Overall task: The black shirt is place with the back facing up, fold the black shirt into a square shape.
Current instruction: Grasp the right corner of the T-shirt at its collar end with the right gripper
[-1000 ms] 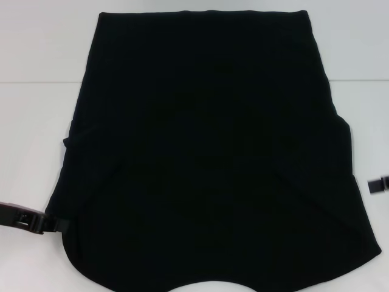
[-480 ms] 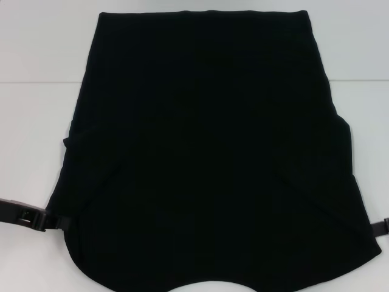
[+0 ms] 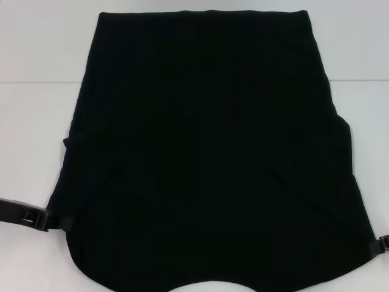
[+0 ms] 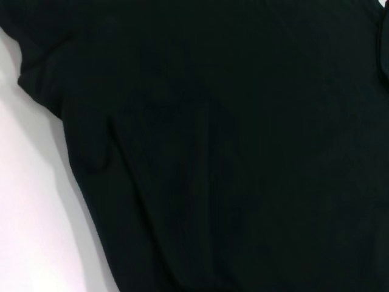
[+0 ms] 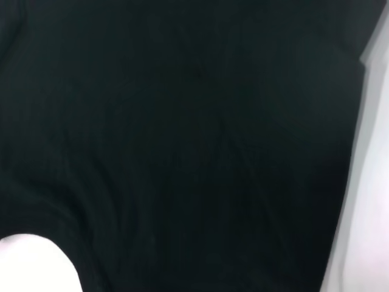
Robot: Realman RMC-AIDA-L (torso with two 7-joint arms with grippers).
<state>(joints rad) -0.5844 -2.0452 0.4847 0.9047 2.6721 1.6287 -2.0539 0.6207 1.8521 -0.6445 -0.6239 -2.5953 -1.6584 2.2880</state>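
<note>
The black shirt (image 3: 206, 152) lies flat on the white table (image 3: 36, 121), plain side up, with both sleeves folded in over the body. Its neckline curves along the bottom of the head view. My left gripper (image 3: 59, 222) reaches in low from the left and meets the shirt's near left edge. Only the tip of my right gripper (image 3: 381, 245) shows, at the shirt's near right corner. Black shirt fabric (image 4: 231, 152) fills the left wrist view, and shirt fabric (image 5: 182, 140) fills the right wrist view too.
White table surface (image 4: 30, 231) borders the cloth in the left wrist view. A strip of table (image 5: 371, 201) and a pale patch (image 5: 33, 264) show in the right wrist view. Bare table lies on both sides of the shirt.
My right gripper has moved toward me along the shirt's right edge, down to the near right corner. My left gripper has shifted slightly nearer and inward. The shirt lies as before.
</note>
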